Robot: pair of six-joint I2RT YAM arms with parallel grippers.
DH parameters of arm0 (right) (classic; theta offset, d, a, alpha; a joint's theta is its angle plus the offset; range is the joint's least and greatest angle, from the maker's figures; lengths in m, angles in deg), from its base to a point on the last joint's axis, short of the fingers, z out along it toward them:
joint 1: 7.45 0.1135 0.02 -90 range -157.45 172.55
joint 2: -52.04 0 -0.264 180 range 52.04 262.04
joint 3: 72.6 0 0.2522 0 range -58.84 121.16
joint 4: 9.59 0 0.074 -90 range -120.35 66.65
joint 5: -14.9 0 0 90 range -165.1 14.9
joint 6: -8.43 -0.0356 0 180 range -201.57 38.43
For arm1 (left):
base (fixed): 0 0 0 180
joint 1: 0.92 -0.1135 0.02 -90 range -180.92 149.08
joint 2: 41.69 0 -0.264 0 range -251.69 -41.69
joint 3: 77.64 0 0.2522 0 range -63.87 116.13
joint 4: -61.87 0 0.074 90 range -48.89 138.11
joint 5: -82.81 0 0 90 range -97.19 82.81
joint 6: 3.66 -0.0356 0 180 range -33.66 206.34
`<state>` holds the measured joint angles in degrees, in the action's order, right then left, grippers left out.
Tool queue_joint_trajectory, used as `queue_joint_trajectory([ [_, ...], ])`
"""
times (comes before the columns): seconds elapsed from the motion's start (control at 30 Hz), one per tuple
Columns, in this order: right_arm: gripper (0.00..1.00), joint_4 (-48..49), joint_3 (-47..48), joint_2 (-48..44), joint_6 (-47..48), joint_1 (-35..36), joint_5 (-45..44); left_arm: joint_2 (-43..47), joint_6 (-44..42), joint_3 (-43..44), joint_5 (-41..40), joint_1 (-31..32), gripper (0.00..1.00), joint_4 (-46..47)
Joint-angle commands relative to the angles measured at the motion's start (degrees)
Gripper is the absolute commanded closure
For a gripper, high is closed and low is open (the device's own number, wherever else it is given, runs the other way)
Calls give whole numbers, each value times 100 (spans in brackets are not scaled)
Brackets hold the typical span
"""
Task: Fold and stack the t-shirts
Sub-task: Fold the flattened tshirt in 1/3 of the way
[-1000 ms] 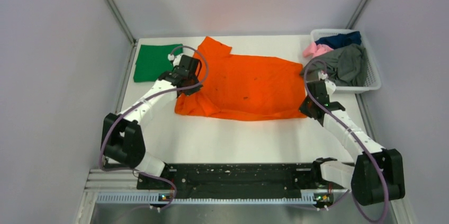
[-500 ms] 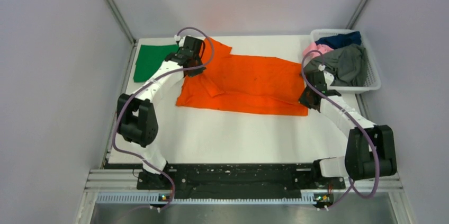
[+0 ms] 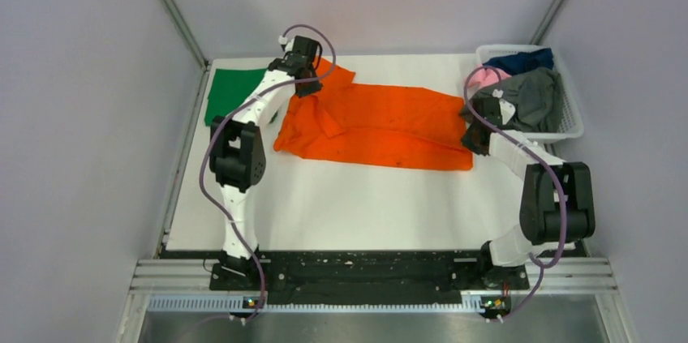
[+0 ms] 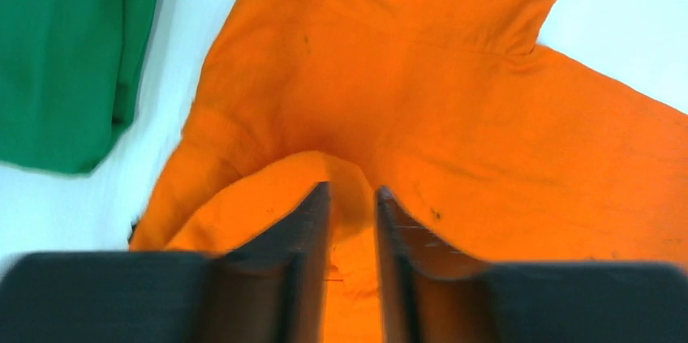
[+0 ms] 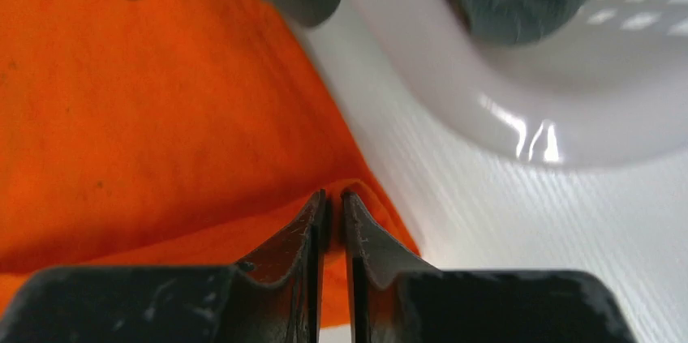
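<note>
**One shirt folded, orange mid-fold**

The green shirt lies folded left of the orange shirt. The left pincer clamps an orange flap. The right pincer pinches the orange hem just beside the basket, which holds the grey shirt, pink shirt and navy shirt. Bare desk lies nearward of the orange shirt.

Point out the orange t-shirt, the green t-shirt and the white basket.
bright orange cloth t-shirt (image 3: 389, 120), top external view, middle of its body
plain green cloth t-shirt (image 3: 227, 92), top external view, its folded top face
white plastic lattice basket (image 3: 571, 113), top external view, its right wall
</note>
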<state>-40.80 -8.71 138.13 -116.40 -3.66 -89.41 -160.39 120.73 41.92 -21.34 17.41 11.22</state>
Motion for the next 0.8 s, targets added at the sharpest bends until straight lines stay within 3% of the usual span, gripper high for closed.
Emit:
queue_joint_trajectory([
  [0.0, 76, 331, 647, 407, -14, -324, -221, -710, -169, 1230, 122, -145, 59, -278],
  [0.1, 40, 246, 866, 359, 43, -353, -189, -1160, -206, 2223, 170, -180, 27, -922],
  [0.13, 27, 235, 868, 271, 69, -353, -144, -1116, -213, 2261, 165, -180, 22, -1019],
  [0.2, 16, 296, 729, 20, 125, -344, -70, -750, -184, 1866, 234, -183, 17, -960],
  [0.43, 13, 826, -140, -744, 491, 132, 1208, 1203, 145, -1460, 474, -180, 16, 83],
  [0.6, 13, 1062, -388, -617, 715, 646, 1626, 2184, 684, -2851, -412, -234, 12, -50],
  [0.77, 13, 1086, -531, -233, 671, 641, 1639, 2524, 747, -3772, 229, -640, 11, 873],
])
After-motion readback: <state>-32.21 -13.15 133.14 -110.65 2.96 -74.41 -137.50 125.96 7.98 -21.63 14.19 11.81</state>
